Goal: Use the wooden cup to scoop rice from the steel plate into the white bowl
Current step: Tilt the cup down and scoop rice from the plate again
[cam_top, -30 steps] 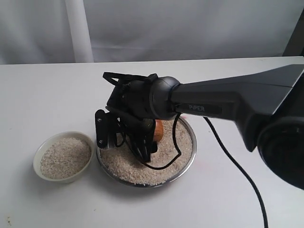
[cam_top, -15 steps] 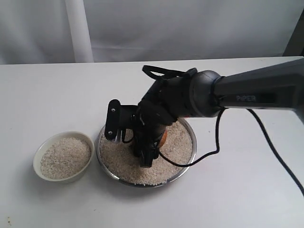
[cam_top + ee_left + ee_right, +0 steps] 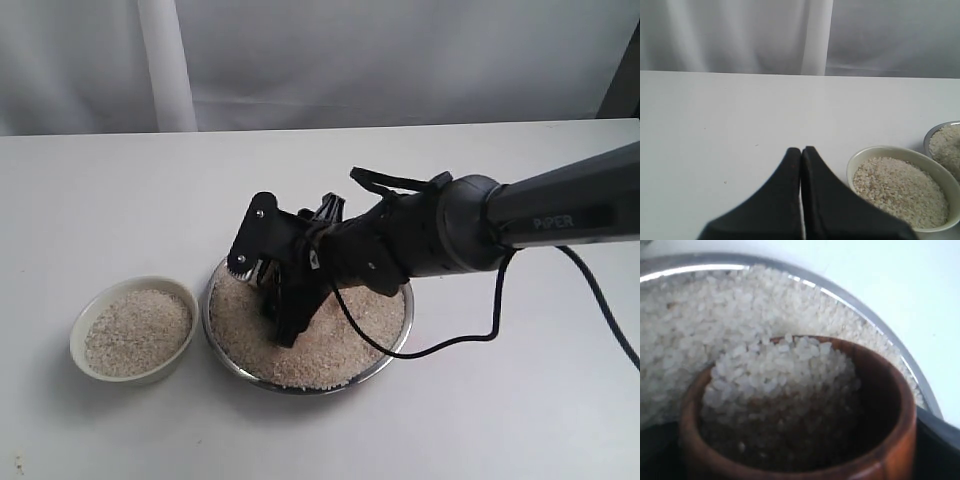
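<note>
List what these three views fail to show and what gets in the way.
- Exterior view: the reddish-brown rounded wooden cup is hidden behind the black right hand.
- Left wrist view: the shiny round steel plate is mostly cut off by the picture's edge.
- Right wrist view: the cup's underside is cut off by the frame edge.

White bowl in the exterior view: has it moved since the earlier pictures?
No. The white bowl sits in the same place as before, close beside the steel plate on the plate's left, and the plate has not shifted either.
</note>
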{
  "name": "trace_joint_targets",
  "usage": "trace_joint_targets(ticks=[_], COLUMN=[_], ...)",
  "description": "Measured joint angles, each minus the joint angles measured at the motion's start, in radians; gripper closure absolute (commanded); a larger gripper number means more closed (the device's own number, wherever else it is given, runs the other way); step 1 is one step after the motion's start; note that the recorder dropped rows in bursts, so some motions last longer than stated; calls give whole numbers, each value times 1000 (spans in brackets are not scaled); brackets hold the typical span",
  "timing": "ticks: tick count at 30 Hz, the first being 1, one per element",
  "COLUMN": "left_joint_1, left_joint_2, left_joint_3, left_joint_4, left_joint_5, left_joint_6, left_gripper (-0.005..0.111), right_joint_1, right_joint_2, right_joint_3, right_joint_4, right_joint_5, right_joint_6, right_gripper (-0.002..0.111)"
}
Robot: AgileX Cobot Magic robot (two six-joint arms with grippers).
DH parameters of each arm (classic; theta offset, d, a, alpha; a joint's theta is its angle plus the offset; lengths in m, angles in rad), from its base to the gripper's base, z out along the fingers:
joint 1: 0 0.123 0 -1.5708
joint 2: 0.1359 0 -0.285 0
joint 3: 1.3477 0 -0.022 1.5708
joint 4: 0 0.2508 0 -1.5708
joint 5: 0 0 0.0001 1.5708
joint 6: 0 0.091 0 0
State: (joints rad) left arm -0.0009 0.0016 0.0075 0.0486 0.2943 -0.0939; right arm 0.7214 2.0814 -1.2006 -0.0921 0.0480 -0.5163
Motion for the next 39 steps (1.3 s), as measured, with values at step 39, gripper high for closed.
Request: trace_joint_targets(ticks=[39], left_joint_1=[0], left_joint_2=[0], left_joint_3=[0], left_joint_4=[0], left_joint_5=[0], left_joint_6=[0], left_gripper=[107], right_joint_1=[2], right_joint_2=[-166], right_joint_3=[52], right_joint_4=[25], right_joint_5=[-174], right_joint_6=[100], right_gripper=[108])
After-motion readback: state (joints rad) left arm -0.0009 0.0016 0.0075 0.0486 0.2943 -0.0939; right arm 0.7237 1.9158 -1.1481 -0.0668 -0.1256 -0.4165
